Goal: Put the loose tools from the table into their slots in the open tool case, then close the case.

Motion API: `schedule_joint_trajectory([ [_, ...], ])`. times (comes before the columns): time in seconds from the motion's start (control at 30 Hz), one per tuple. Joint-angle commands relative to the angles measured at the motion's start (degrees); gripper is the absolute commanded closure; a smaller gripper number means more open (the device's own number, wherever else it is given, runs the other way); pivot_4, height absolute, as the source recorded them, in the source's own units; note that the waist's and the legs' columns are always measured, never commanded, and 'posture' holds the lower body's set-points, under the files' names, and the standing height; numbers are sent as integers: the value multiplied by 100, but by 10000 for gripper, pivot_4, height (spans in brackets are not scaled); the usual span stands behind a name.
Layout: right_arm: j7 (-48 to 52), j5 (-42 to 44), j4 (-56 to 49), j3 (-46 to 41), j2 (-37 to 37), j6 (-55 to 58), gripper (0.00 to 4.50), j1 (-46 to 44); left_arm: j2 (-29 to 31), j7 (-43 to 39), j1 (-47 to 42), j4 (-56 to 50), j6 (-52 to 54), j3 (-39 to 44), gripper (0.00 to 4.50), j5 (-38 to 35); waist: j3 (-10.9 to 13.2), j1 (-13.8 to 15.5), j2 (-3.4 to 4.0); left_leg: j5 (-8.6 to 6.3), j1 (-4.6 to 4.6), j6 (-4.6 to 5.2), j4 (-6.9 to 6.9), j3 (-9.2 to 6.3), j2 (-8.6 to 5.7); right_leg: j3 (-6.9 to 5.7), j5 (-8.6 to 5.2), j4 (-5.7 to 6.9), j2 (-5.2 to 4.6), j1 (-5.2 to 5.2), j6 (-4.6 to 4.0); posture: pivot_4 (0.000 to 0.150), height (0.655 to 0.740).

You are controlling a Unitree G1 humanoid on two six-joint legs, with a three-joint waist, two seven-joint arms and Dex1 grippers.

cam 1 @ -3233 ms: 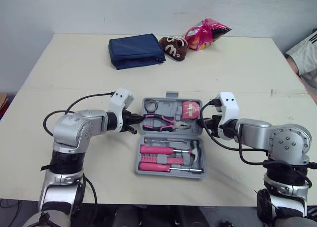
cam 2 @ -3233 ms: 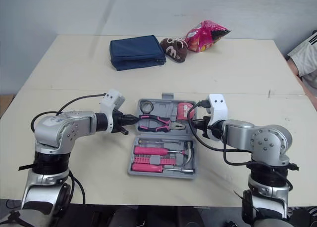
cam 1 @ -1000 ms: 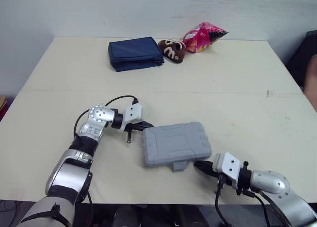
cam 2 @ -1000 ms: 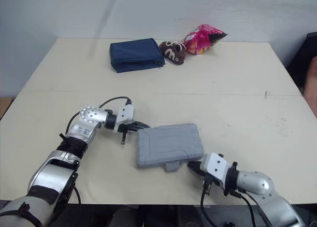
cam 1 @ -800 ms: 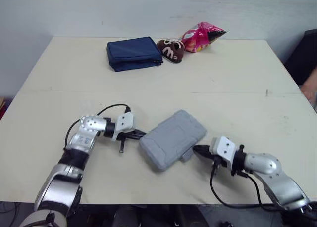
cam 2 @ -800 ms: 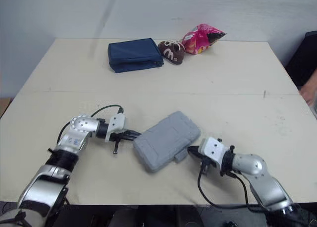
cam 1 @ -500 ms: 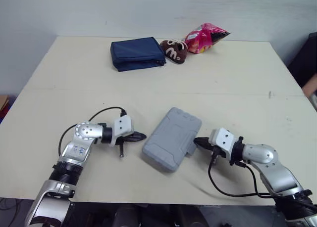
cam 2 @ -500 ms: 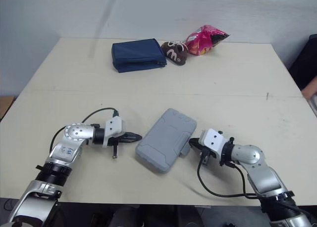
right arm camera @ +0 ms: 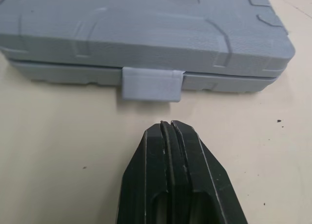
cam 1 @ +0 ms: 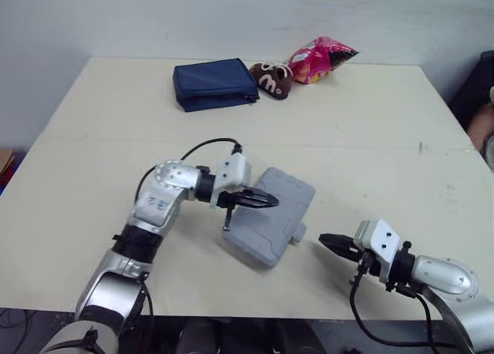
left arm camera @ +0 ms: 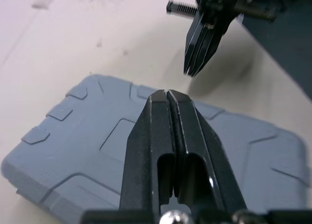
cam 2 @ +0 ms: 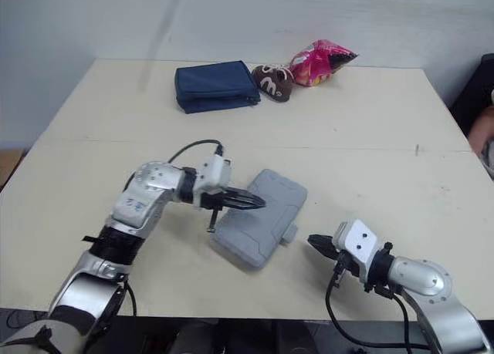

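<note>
At the near middle of the pale table (cam 1: 370, 153), the grey tool case (cam 1: 282, 207) lay flat with its lid down, set at a slant to the table's front edge. Its latch tab (right arm camera: 151, 84) sat across the seam between lid and base on the side turned toward the robot's right; whether it was snapped home could not be told. No loose tools showed on the table around it. The left gripper (cam 1: 268, 201) reached in from the robot's left, low over the lid's left part, with its two black fingers (left arm camera: 156, 136) pressed flat together and nothing between them; the pictures did not settle whether the tips touched the lid. The right gripper (cam 1: 324, 240) lay low over the table to the right of the case, a little apart from it, its tip aimed at the latch tab. Its jaws were likewise closed tight on nothing, the fingers (right arm camera: 170, 170) meeting in one wedge. In the left wrist view that same closed tip (left arm camera: 200, 63) showed beyond the case's far edge. Along the far side of the table, well away from the case, rested a navy zip pouch (cam 1: 214, 82), a small brown soft item with white marks (cam 1: 270, 76) just beside it, and a pink snack bag (cam 1: 323, 57) touching that. Part of a person's arm (cam 1: 482, 126) showed at the right edge.
</note>
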Motion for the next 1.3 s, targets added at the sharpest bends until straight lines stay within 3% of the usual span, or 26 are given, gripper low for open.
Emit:
schedule_joint_trajectory([
  [0.03,-146,-217,34,250,129,29,43988,-245,-252,160,-287,412,-282,-282,45000,400,0,15,0,0,0,0,0,1,2,1,0,0,0,-1,0,1500,7400],
  [0.57,-129,-530,616,968,692,-3,43988,-975,-131,360,-96,1065,-433,-942,45000,1381,-5,23,1,-5,9,7,3,6,0,2,0,1,-11,9,0,1500,7400],
  [0.77,69,-394,1103,1060,927,94,43988,-1289,-216,403,-90,1438,-578,-1156,45000,1612,-65,-3,-33,-5,21,6,3,6,6,3,0,2,-8,18,-1,1500,7400],
  [0.9,331,-320,1483,933,1014,-258,43988,-1538,-220,261,-97,1763,-677,-1340,45000,1768,-87,-31,-58,-14,47,2,2,0,13,1,2,-4,-6,52,-6,1500,7400],
  [1.0,658,-219,1629,944,1088,-583,43988,-1628,-237,229,-112,1997,-722,-1417,45000,1852,-99,-51,-63,-46,119,24,-32,-5,15,2,3,-39,-9,131,-18,1500,7400],
  [1.3,977,-199,1940,977,1305,-738,43988,-1792,-258,201,36,2068,-532,-1394,45000,1790,-191,-119,-54,-37,124,17,-69,-22,16,7,4,-58,-10,135,-31,1500,7400],
])
